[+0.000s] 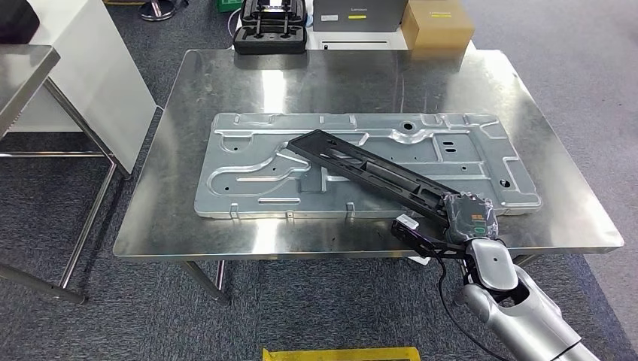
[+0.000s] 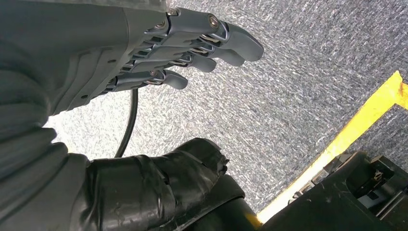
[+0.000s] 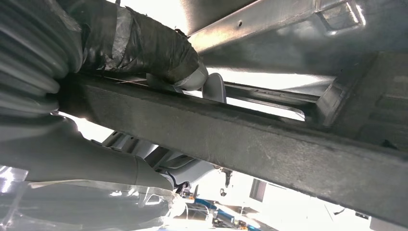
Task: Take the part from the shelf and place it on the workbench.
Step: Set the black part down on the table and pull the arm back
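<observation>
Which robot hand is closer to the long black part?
The right hand. It grips the near end of the long black part, which lies across the metal plate. The left hand hangs open over the carpet, away from it.

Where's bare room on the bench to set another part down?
Free: the strip between the silver panel and the bench's far edge, and the near left margin. Crowded: centre and near right, where the right hand holds the black part across the panel.
</observation>
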Controlling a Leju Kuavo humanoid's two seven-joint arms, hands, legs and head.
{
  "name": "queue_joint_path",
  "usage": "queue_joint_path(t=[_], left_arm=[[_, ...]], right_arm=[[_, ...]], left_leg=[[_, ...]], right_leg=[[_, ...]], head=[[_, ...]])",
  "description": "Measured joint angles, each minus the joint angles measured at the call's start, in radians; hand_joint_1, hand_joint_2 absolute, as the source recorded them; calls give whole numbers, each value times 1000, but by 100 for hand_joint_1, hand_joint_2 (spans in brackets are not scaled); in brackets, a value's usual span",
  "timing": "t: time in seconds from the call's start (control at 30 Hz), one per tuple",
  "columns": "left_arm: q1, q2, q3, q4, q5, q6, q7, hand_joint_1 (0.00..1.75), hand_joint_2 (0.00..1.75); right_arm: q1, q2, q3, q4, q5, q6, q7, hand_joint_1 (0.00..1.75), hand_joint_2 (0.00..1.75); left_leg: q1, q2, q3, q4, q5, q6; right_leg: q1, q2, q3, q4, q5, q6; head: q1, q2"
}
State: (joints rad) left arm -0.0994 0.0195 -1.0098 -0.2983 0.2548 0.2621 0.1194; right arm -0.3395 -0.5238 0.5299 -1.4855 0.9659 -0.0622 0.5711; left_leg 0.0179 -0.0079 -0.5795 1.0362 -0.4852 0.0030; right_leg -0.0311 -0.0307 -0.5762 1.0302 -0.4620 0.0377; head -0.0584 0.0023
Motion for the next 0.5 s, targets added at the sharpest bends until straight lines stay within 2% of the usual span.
queue_joint_path(t=[0.4, 0.5], left_arm=[[0, 0, 0, 0, 1, 0, 0, 0, 175], [-4, 2, 0, 1, 51, 9, 4, 0, 175]], right_arm=[[0, 0, 0, 0, 0, -1, -1, 175, 175], [-9, 6, 2, 3, 15, -41, -48, 175, 175]], left_leg=[[0, 0, 0, 0, 0, 0], [0, 0, -2, -1, 0, 0]], right_leg=[[0, 0, 0, 0, 0, 0], [0, 0, 0, 1, 0, 0]], head=[[0, 0], [0, 0]])
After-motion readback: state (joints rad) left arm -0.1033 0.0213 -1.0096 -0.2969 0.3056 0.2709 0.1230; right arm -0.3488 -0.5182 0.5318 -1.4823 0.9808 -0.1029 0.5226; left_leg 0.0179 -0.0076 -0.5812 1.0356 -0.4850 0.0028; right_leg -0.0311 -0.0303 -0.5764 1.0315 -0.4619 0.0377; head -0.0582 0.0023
